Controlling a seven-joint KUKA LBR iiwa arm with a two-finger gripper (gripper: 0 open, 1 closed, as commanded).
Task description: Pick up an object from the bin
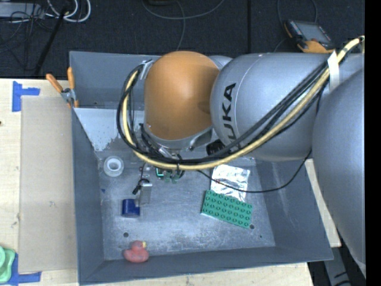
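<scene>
My gripper [141, 189] pokes out from under the arm's wrist in the left half of the bin. Just below it, a small blue block [130, 207] lies on the bin floor, very close to the gripper's tip; whether they touch I cannot tell. A white tape roll [113, 165] lies flat to the upper left of the gripper, near the left wall.
A pink-red toy duck [136, 252] sits by the front wall. To the right lie a green studded baseplate [227, 208] and, behind it, a crinkled silver foil packet [231, 176]. The arm and its orange cover hang over the bin's back half.
</scene>
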